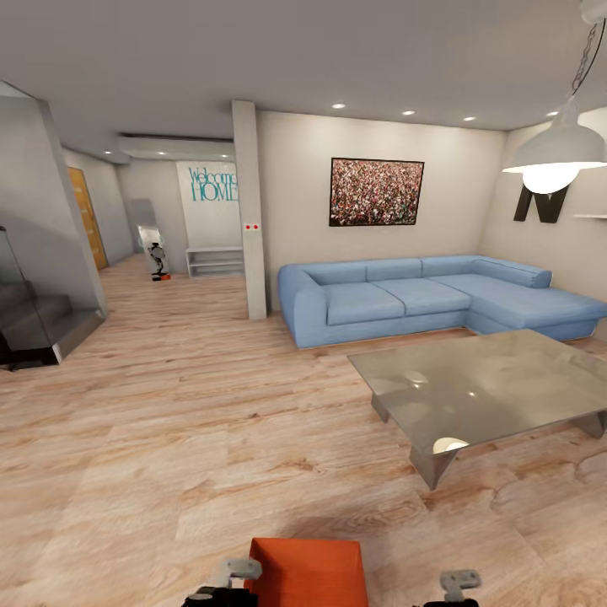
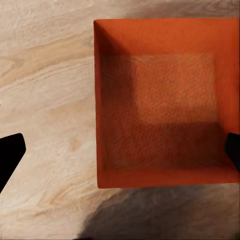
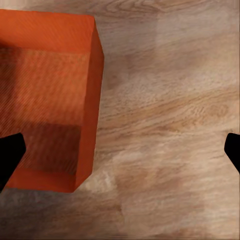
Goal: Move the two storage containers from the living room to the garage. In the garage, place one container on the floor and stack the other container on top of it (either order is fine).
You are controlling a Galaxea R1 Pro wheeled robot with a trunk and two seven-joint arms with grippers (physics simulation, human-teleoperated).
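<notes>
One orange-red storage container (image 1: 308, 573) sits low at the front of the head view, over the living room's light wood planks (image 1: 169, 438). My left gripper (image 1: 226, 575) is at its left and my right gripper (image 1: 459, 582) stands off to its right. In the left wrist view, the open left gripper (image 2: 121, 152) looks down into the empty container (image 2: 165, 100), dark fingertips (image 2: 10, 155) spread wide across it. The right gripper (image 3: 121, 152) is open too, with one container (image 3: 45, 75) wall between its fingers (image 3: 232, 150). The second container and the garage are out of view.
A grey glass coffee table (image 1: 489, 379) stands close at the right front, with the light-blue sectional sofa (image 1: 421, 295) behind it under the framed crowd picture (image 1: 376, 191). A pillar (image 1: 249, 211) stands at the hallway's right edge. Glass-sided stairs (image 1: 34, 312) are at the left. A pendant lamp (image 1: 556, 152) hangs at the upper right.
</notes>
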